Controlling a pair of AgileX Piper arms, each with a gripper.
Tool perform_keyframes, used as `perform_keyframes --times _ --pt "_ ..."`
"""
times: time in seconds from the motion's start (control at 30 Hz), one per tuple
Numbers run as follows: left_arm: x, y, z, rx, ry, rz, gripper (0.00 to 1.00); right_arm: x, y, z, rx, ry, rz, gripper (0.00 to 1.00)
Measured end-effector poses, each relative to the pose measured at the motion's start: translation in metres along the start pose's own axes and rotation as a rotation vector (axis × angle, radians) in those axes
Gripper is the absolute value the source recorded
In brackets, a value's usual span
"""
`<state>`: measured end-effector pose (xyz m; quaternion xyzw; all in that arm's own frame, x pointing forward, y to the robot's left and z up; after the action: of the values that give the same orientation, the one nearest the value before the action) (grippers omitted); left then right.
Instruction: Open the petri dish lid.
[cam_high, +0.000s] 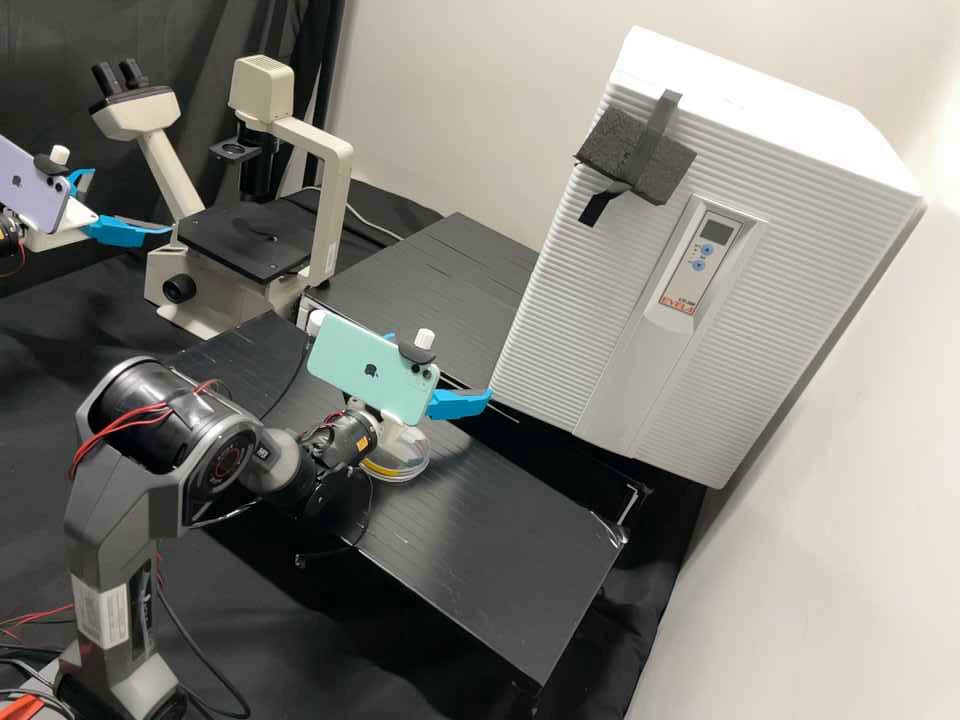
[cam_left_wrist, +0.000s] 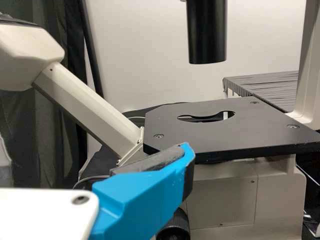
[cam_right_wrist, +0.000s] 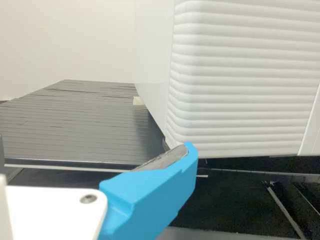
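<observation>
"Where do we have the petri dish (cam_high: 412, 458)?"

"On the black slatted table (cam_high: 480, 540), partly behind the right arm's wrist. It's round, so no long axis guides us."

"And our right gripper (cam_high: 442, 367)?"

"Far nearer than the left gripper (cam_high: 132, 202). Its fingers stand apart, aimed right towards the white ribbed incubator (cam_high: 560, 350); the dish lies lower, to their near left. We'd judge they must come back and down."

"The left?"

"Spread too, by the inverted microscope (cam_high: 325, 190)."

"Any writing?"

"We see a printed control panel (cam_high: 677, 303) on the incubator, and a maker's mark on the mint-green phone (cam_high: 345, 355)."
</observation>
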<state>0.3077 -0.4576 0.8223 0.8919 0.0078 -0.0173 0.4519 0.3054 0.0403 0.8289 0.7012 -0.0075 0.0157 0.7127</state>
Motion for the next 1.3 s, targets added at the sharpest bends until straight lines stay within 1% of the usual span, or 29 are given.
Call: perform_keyframes --times 0.33,0.43,0.5,0.6,0.63,0.7,0.8,0.87,1.0,1.1,1.3 --pt "0.0 0.0 0.0 0.0 0.0 0.0 1.0 -0.002 0.0 0.002 -0.001 -0.004 0.0 1.0" --pt "0.0 0.0 0.0 0.0 0.0 0.0 1.0 -0.012 0.004 0.006 -0.004 -0.019 0.008 1.0" --pt "0.0 0.0 0.0 0.0 0.0 0.0 1.0 -0.023 0.011 0.006 0.003 -0.012 0.031 1.0" --pt "0.0 0.0 0.0 0.0 0.0 0.0 1.0 -0.042 0.019 0.005 0.025 0.015 0.082 1.0" --pt "0.0 0.0 0.0 0.0 0.0 0.0 1.0 -0.05 0.024 0.002 0.029 0.042 0.11 1.0" --pt "0.0 0.0 0.0 0.0 0.0 0.0 1.0 -0.061 0.027 0.0 0.028 0.071 0.139 1.0" --pt "0.0 0.0 0.0 0.0 0.0 0.0 1.0 -0.076 0.026 0.0 0.02 0.101 0.159 1.0" --pt "0.0 0.0 0.0 0.0 0.0 0.0 1.0 -0.084 0.023 0.002 0.03 0.109 0.15 1.0" --pt "0.0 0.0 0.0 0.0 0.0 0.0 1.0 -0.099 0.014 0.011 0.023 0.099 0.113 1.0" --pt "0.0 0.0 0.0 0.0 0.0 0.0 1.0 -0.107 0.01 0.019 0.035 0.071 0.094 1.0" --pt "0.0 0.0 0.0 0.0 0.0 0.0 1.0 -0.116 0.006 0.025 0.056 0.054 0.071 1.0"
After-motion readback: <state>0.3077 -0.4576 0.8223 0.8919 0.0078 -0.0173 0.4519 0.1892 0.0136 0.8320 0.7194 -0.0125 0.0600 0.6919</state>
